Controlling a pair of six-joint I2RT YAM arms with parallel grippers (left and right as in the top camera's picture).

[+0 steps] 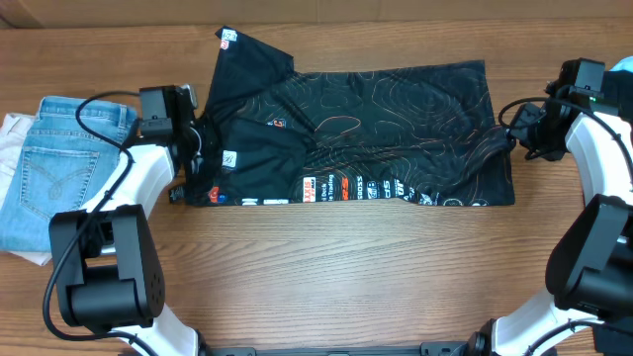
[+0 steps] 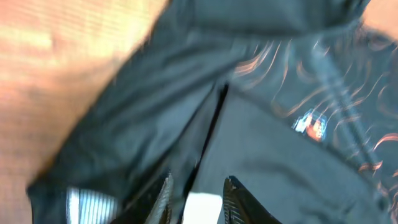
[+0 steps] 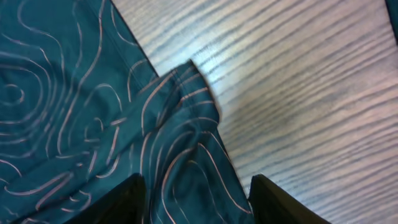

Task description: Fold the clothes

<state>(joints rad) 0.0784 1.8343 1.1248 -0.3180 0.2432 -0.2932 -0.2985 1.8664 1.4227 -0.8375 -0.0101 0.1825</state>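
Observation:
The clothes, a black jersey (image 1: 376, 129) with thin orange contour lines and a row of white and red logos along its near edge, lie folded flat across the middle of the table. My left gripper (image 1: 196, 158) is at the jersey's left edge. In the left wrist view this gripper (image 2: 199, 179) has its jaws apart, with dark fabric and a white label (image 2: 202, 208) lying between them. My right gripper (image 1: 511, 136) is at the jersey's right edge. Seen from the right wrist, it (image 3: 196, 177) stands open just above a corner of the fabric (image 3: 180, 112).
Light-blue jeans (image 1: 54, 168) lie at the far left on a white cloth (image 1: 10, 129), close to the left arm. A sleeve (image 1: 247, 49) sticks out at the jersey's far left corner. Bare wooden table (image 1: 346, 267) runs along the near side.

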